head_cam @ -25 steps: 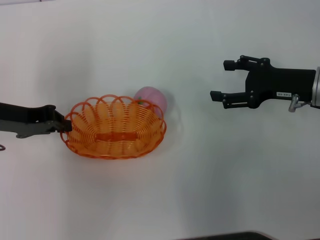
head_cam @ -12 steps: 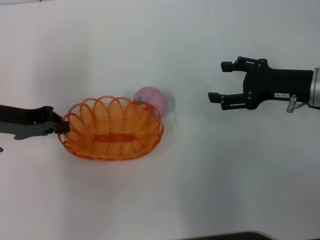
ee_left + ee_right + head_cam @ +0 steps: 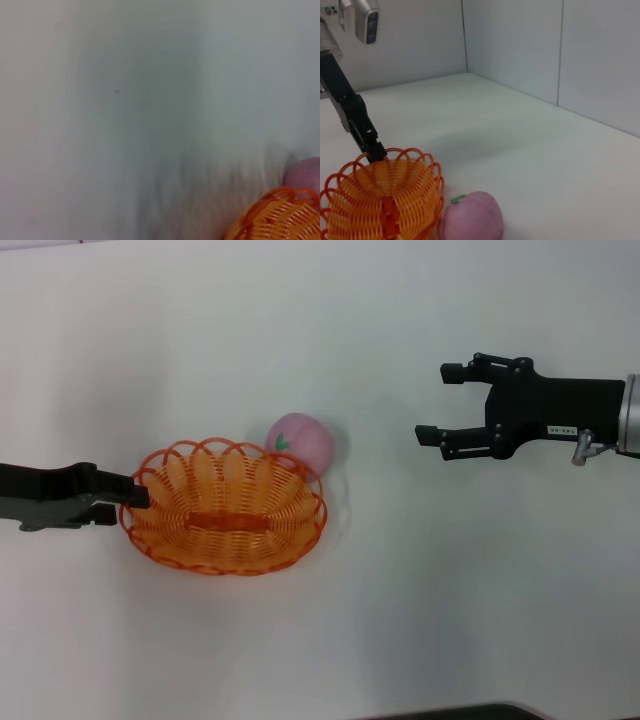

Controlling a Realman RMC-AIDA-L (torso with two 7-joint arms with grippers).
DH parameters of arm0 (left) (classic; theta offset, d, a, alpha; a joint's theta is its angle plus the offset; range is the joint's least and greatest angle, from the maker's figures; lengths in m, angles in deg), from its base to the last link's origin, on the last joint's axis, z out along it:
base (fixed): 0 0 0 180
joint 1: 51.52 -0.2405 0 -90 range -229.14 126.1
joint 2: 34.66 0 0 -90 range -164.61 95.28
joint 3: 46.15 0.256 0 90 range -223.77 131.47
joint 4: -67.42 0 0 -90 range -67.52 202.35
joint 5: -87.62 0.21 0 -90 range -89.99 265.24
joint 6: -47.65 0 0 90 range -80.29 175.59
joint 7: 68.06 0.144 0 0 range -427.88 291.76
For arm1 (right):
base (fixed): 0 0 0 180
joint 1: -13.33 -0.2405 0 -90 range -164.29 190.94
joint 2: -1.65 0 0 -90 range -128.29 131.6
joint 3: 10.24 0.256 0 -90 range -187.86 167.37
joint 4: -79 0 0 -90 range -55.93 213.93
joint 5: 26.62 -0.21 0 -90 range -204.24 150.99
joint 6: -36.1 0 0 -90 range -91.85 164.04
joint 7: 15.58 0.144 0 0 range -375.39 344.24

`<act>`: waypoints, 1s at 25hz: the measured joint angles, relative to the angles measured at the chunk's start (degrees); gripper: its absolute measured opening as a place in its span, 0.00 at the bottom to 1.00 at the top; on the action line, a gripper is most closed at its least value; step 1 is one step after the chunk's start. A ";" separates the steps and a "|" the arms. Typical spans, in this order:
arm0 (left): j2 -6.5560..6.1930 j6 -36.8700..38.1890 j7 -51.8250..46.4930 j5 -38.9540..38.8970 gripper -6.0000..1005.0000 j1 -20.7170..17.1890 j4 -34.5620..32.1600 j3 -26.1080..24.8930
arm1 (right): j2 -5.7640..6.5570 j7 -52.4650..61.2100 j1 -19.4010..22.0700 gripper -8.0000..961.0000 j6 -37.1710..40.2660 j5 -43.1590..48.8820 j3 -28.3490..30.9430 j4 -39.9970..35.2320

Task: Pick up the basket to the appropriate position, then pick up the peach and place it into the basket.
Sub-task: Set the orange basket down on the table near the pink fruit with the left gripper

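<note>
The oval orange basket (image 3: 225, 506) sits left of centre on the white table, and its looped rim also shows in the left wrist view (image 3: 280, 215) and the right wrist view (image 3: 380, 200). My left gripper (image 3: 135, 495) is opening at the basket's left rim. The pink peach (image 3: 300, 440) with its green leaf mark rests on the table right behind the basket's far right rim, close to it (image 3: 470, 217). My right gripper (image 3: 436, 402) hangs open to the right of the peach, apart from it, with nothing between its fingers.
The white table (image 3: 330, 640) spreads around the basket and peach. Pale walls (image 3: 520, 45) rise at the table's far edge in the right wrist view. A dark edge (image 3: 480, 712) shows at the bottom of the head view.
The left gripper has drawn the basket a little toward the near side, so more of the peach shows behind the rim. The right arm has barely moved.
</note>
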 joint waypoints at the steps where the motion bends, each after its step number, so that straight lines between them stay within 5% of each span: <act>1: -0.07 0.04 0.05 0.00 0.42 -0.11 0.01 0.00 | -0.01 0.00 -0.01 0.98 0.01 0.00 -0.02 0.00; 6: -0.28 0.71 3.06 -0.70 0.63 -0.52 0.00 -2.64 | -0.09 0.00 -0.12 0.98 0.05 -0.01 -0.04 0.07; 12: -0.28 1.82 18.73 -4.05 0.75 -1.49 1.96 -9.34 | -0.09 0.00 -0.14 0.98 -0.10 -0.04 -0.04 0.22; 17: -0.09 2.75 42.05 -12.22 0.85 -4.82 5.31 -13.82 | -0.17 0.00 -0.28 0.98 -0.38 -0.06 -0.04 0.30; 25: 0.19 3.39 76.96 -24.80 0.88 -10.60 13.89 -15.65 | -0.24 0.00 -0.64 0.98 -0.51 -0.07 -0.04 0.74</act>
